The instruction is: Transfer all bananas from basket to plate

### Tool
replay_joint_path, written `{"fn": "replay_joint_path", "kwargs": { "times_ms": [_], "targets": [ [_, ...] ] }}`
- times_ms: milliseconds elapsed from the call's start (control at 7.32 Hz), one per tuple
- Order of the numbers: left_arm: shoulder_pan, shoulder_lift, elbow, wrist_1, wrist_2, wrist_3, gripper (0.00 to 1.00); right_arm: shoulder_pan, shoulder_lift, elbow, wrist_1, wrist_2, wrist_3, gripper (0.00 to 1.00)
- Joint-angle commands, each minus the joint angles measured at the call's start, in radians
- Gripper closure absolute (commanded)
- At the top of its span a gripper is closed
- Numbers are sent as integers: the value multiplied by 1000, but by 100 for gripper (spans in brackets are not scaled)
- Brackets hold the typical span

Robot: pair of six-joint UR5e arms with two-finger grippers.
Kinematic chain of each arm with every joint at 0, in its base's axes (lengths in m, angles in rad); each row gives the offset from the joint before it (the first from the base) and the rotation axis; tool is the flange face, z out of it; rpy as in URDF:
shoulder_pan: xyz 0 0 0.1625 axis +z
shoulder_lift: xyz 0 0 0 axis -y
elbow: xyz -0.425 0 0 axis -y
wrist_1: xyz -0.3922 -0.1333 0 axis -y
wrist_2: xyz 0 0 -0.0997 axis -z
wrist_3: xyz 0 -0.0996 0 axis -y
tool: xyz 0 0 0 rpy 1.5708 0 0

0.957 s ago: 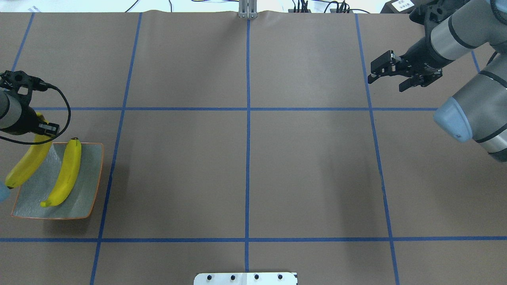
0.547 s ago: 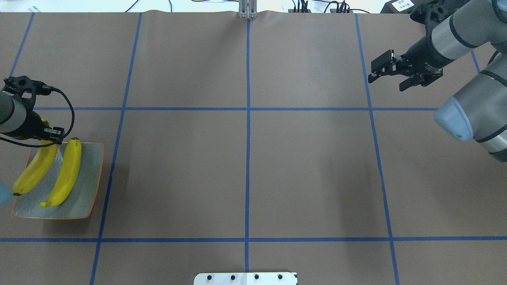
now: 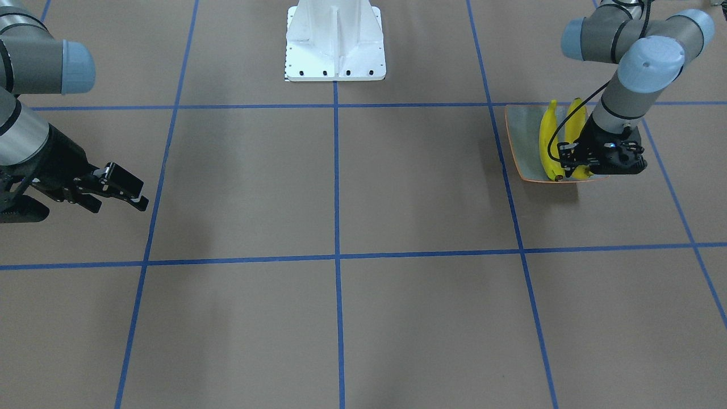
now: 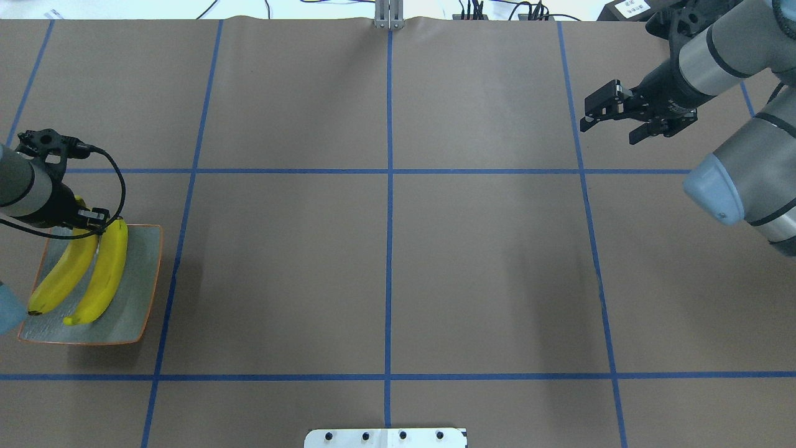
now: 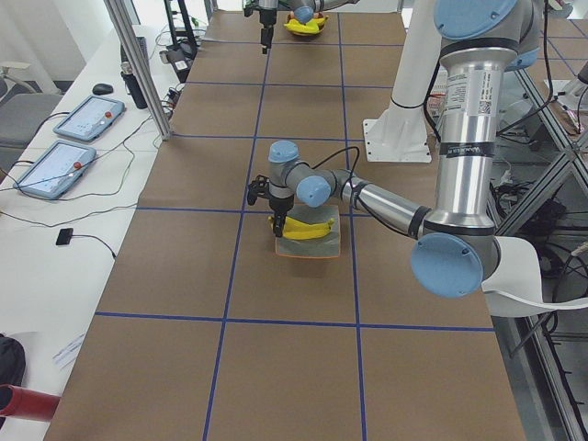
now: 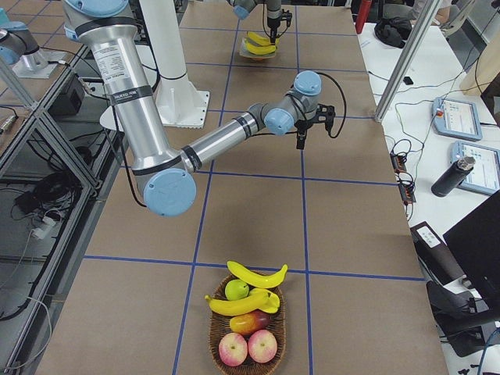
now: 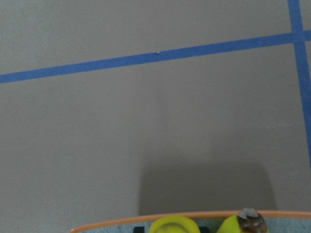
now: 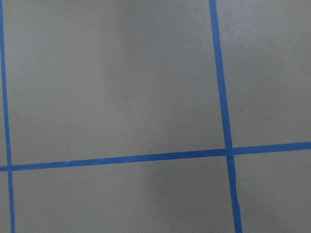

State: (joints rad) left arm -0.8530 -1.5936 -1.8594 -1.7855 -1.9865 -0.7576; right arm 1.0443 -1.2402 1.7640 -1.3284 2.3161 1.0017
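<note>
The grey-green plate [image 4: 134,292] with an orange rim sits at the table's far left. Two yellow bananas lie side by side on it. My left gripper [image 4: 87,219] is shut on the upper end of the outer banana [image 4: 62,277], beside the second banana [image 4: 104,270]. The left wrist view shows the plate rim [image 7: 121,222] and both banana ends [image 7: 170,226]. Two more bananas [image 6: 256,276] lie in the wicker basket [image 6: 215,324], seen only in the exterior right and left views. My right gripper [image 4: 606,132] hangs open and empty at the far right.
The basket also holds apples [image 6: 234,348], a green fruit [image 6: 236,290] and a mango [image 6: 248,321]. Blue tape lines grid the brown table [image 4: 385,267]. A white mount base [image 3: 335,40] stands at the robot's side. Tablets [image 5: 87,118] lie on a side desk.
My left gripper has moved rightward and down with its banana, which went from overhanging the plate's left edge to lying inside it beside the other banana. The right arm barely moved.
</note>
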Motion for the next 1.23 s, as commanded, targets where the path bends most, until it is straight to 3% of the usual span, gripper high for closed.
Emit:
{"fn": "replay_joint_path", "kwargs": {
  "times_ms": [0,137,273,820,1094],
  "targets": [
    [2,3,2,0,1,10,86,-1,1,0,0,-1,2,0],
    [3,3,6,0,5,14,7,-1,1,0,0,-1,0,0],
    [3,4,6,-2,5,14,0,-1,1,0,0,-1,0,0],
    [-12,-11,-32,0,1,12,0,2,2,-1,0,-1,0,0],
    [-85,-49,-32,2,-8,12,0,16,4,0,2,0,0,0]
  ]
}}
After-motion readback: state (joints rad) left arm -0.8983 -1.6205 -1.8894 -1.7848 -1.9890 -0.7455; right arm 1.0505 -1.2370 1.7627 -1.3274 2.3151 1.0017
